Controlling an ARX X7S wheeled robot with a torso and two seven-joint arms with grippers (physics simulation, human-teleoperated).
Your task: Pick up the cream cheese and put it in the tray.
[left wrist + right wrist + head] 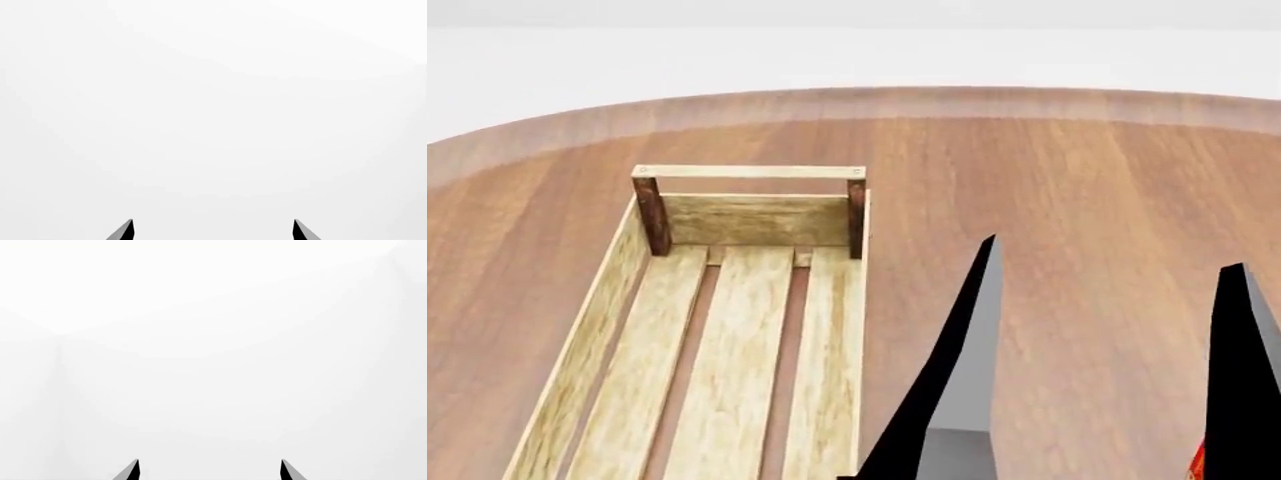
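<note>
Right pincer (1108,380): nearest, fingers spread, grasping nothing
Left pincer (213,231): spread, facing blank white
Tray (607,300): no box visible inside
Cream cheese: mostly hidden
Progress: pickup apparently not begun

A round wooden table with one long tray on it.

The table (1094,190) has a reddish-brown wood grain and a paler curved edge at the far side, with a white background behind it. On its left part lies the tray (607,300), made of pale slats, with dark brown corner posts and a rail handle at the far end. At the bottom right edge a small red-orange object (1198,460) shows; it is mostly hidden.
</note>
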